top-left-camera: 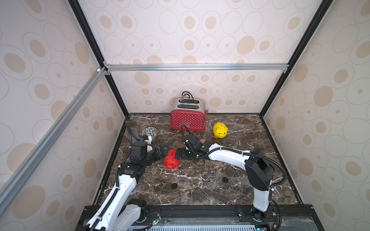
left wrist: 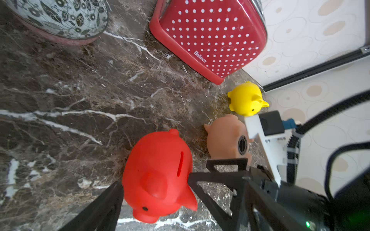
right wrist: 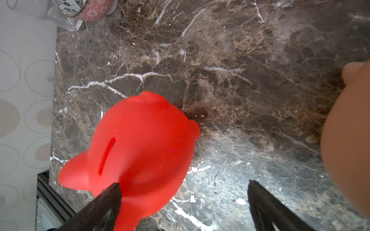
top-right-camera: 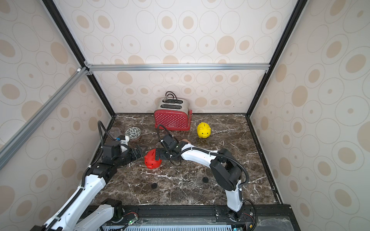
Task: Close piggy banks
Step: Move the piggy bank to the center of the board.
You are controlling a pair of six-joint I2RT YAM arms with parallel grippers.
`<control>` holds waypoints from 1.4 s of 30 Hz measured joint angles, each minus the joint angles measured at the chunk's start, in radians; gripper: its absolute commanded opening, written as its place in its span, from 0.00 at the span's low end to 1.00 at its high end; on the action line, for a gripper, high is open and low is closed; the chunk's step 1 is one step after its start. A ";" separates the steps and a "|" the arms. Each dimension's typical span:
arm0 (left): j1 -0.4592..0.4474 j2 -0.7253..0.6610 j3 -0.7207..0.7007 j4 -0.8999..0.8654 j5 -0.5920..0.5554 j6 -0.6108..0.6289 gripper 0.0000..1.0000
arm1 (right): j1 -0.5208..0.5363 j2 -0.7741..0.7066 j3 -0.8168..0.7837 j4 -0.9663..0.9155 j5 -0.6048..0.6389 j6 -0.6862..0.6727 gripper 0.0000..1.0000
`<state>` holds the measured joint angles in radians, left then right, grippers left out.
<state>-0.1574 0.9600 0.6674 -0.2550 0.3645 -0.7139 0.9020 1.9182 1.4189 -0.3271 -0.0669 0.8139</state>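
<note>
Two white-and-black robot arms reach in from the near edge, the left arm [top-left-camera: 122, 186] and the right arm [top-left-camera: 226, 155], over a dark brown marble-patterned worktop [top-left-camera: 200, 192]. Ahead of their bases one small black round disc [top-left-camera: 174, 185] lies flat, and a second black disc [top-left-camera: 225, 179] lies well apart from it.

Between the two grippers stands the red rounded plastic piggy bank [top-left-camera: 171, 161], coin slot up, snout toward the near edge. The left gripper [top-left-camera: 163, 152] faces it from the left with its fingers [left wrist: 104, 204] spread wide. In the left wrist view the pig's head lies between the fingertips; whether either tip touches it I cannot tell. The right gripper [top-left-camera: 177, 154] is at the pig's other side, also spread wide. In the right wrist view one of its fingers [right wrist: 104, 204] overlaps the pig's back below the slot, while the other stands over bare worktop, clear of the pig.

The peach-pink rounded plastic piggy bank [left wrist: 226, 138] lies on its side just beyond the right arm's wrist, with a dark ribbed round disc in its belly. The yellow rounded plastic piggy bank [top-left-camera: 220, 130] stands upright farther back, near the red polka-dot toaster [top-left-camera: 188, 120]. A patterned ceramic bowl [top-left-camera: 149, 132] sits at the far left.
</note>
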 measured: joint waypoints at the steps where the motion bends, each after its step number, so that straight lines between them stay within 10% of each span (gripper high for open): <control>1: 0.010 0.046 0.008 0.014 0.005 0.004 0.92 | 0.000 0.000 0.000 0.009 -0.002 0.006 1.00; 21: 0.033 0.283 -0.025 0.220 0.144 -0.023 0.78 | -0.031 0.136 0.167 0.030 -0.067 0.061 0.73; 42: 0.031 0.055 -0.214 0.221 0.183 -0.058 0.77 | 0.005 0.061 0.020 0.127 -0.185 0.097 0.80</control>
<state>-0.1265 1.0149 0.4534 -0.0341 0.5472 -0.7715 0.9073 1.9789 1.4387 -0.2005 -0.2516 0.9104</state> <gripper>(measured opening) 0.763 0.744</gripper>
